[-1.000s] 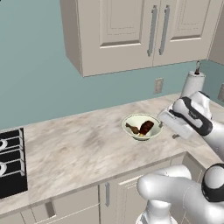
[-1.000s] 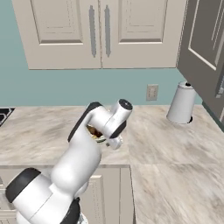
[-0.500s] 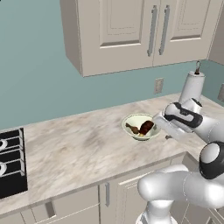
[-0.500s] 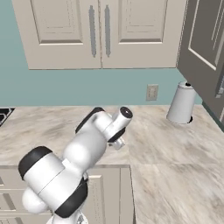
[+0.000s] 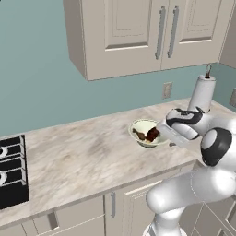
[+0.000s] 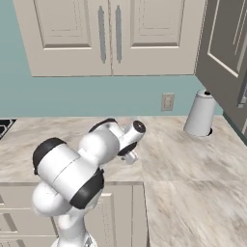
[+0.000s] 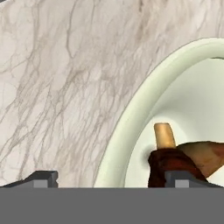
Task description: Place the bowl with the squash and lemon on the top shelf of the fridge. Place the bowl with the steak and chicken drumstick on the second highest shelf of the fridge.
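The bowl with the steak and chicken drumstick [image 5: 144, 133] is cream-white and sits on the marble counter [image 5: 83, 156]. My gripper [image 5: 161, 134] hangs at its right rim. In the hand view the gripper [image 7: 112, 178] is open. The bowl's rim [image 7: 131, 113] runs between the two tips, one tip over the counter, the other inside the bowl. The dark steak [image 7: 168, 164] and the brown drumstick [image 7: 199, 155] lie just beyond the inner tip. The bowl with the squash and lemon and the fridge's shelves are out of view. A grey upper cabinet hangs at the right.
A white paper towel roll [image 5: 203, 92] [image 6: 200, 113] stands at the back of the counter near the wall outlet [image 6: 167, 102]. A black stove [image 5: 10, 170] is at the far left. Upper cabinets [image 5: 138, 32] hang above the bowl.
The hand has swung left and down toward the bowl until its open fingers reach the right rim. The bowl has not moved.
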